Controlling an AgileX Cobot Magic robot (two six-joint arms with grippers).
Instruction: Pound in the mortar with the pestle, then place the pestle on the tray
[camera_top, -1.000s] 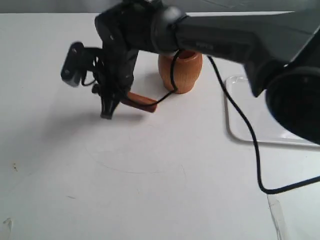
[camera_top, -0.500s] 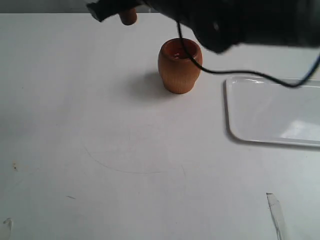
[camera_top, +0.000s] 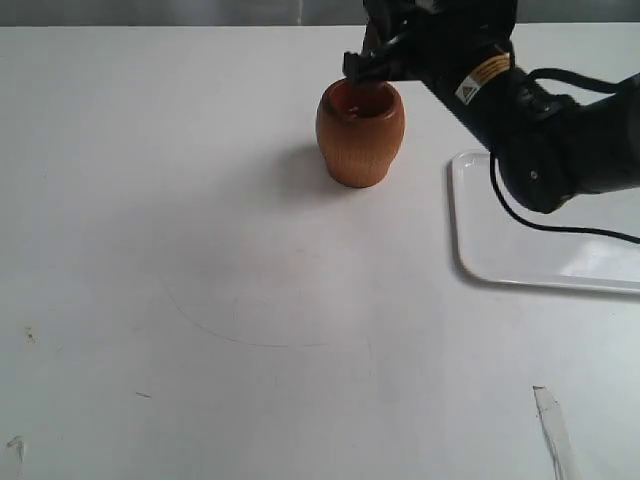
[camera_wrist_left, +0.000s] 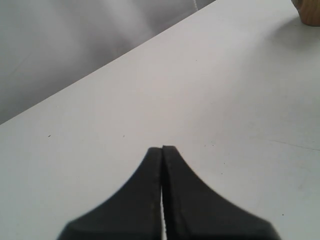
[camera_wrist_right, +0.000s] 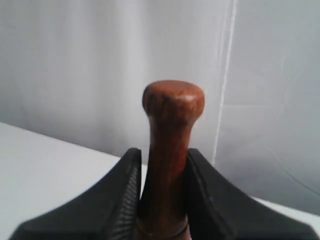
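The orange-brown mortar (camera_top: 360, 135) stands upright at the back middle of the table. My right gripper (camera_top: 366, 66) hangs just over its mouth, at the rear rim. In the right wrist view this gripper (camera_wrist_right: 162, 156) is shut on the dark reddish pestle (camera_wrist_right: 172, 115), whose knob sticks out beyond the fingertips. The arm hides the pestle in the exterior view. The white tray (camera_top: 540, 240) lies to the right of the mortar. My left gripper (camera_wrist_left: 162, 148) is shut on nothing above bare table; the mortar's edge (camera_wrist_left: 311, 12) shows in that view's corner.
A black cable (camera_top: 560, 225) from the right arm droops over the tray. A faint pencil arc (camera_top: 250, 335) marks the table in front of the mortar. A strip of tape (camera_top: 555, 430) lies near the front right edge.
One second ago my right gripper was down at the table left of the mortar, closing on the lying pestle. It has since lifted the pestle and swung right, above the mortar's mouth.
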